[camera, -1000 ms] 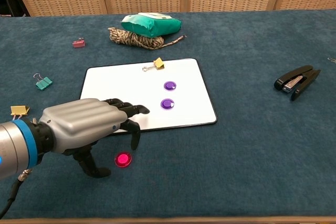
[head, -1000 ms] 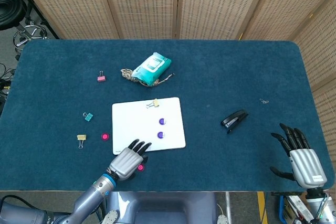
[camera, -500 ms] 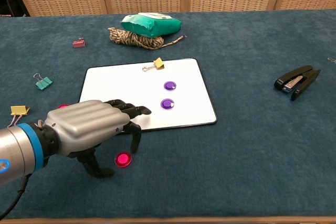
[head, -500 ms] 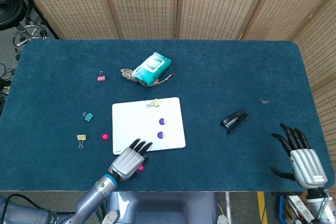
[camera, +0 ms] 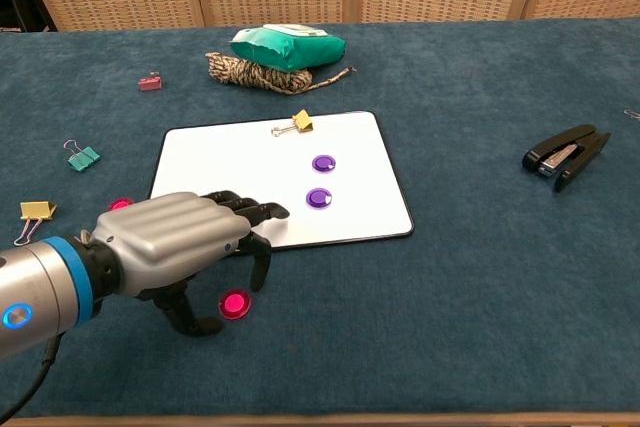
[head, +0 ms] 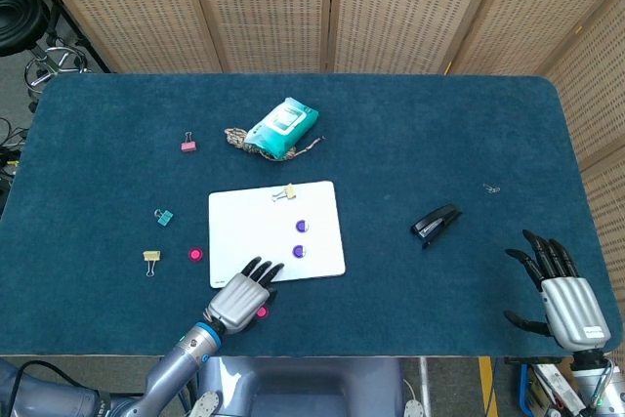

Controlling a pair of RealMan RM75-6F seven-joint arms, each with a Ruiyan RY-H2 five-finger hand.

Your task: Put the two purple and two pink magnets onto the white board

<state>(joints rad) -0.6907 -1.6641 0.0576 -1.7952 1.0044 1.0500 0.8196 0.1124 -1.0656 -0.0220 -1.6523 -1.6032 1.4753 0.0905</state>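
Two purple magnets (camera: 322, 163) (camera: 318, 198) lie on the white board (camera: 230, 162), also seen in the head view (head: 301, 226) (head: 299, 251) on the white board (head: 244, 222). One pink magnet (camera: 234, 304) (head: 261, 312) lies on the cloth just below the board's near edge, under my left hand (camera: 180, 242) (head: 239, 296). That hand hovers over it, fingers spread, holding nothing. The other pink magnet (camera: 121, 204) (head: 195, 254) lies left of the board. My right hand (head: 559, 292) rests open at the table's near right corner.
A yellow binder clip (camera: 298, 122) sits on the board's far edge. A green wipes pack (camera: 288, 46) and coiled rope (camera: 248, 74) lie behind it. A black stapler (camera: 565, 156) is at right. Teal (camera: 82, 156), yellow (camera: 36, 212) and pink (camera: 150, 81) clips lie at left.
My left hand has moved slightly to the right, uncovering the pink magnet left of the board in the chest view. The right hand has barely moved.
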